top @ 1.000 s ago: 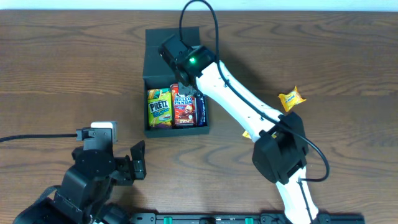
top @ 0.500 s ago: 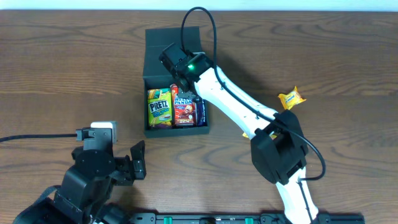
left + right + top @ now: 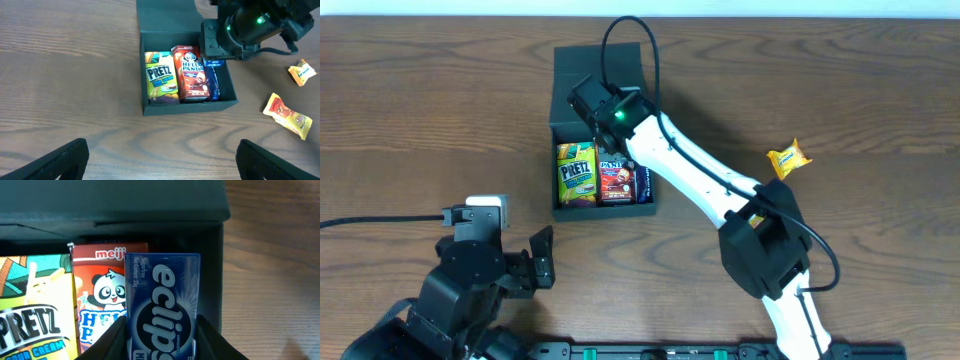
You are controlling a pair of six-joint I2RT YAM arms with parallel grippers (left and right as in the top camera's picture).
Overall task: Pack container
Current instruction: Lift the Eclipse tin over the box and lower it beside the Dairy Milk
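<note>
The dark container (image 3: 556, 110) stands open at the table's middle back, its lid flap folded back. It also shows in the left wrist view (image 3: 190, 107). Inside lie a yellow Pretz box (image 3: 577, 172) and a red Hello Panda box (image 3: 616, 178). My right gripper (image 3: 162, 347) reaches into the container's right side and is shut on a blue Eclipse gum pack (image 3: 162, 305), which sits beside the Hello Panda box (image 3: 100, 300). The pack also shows in the left wrist view (image 3: 213, 80). My left gripper (image 3: 160, 160) is open and empty, high over the table in front of the container.
A yellow wrapped candy (image 3: 786, 157) lies to the right of the container. A yellow-red snack packet (image 3: 288, 116) lies nearer the front, mostly hidden under my right arm in the overhead view. A black cable runs off to the left (image 3: 370, 221).
My right wrist has shifted left and toward the front over the container, with its fingers still inside the container's right side. The left arm has not moved.
</note>
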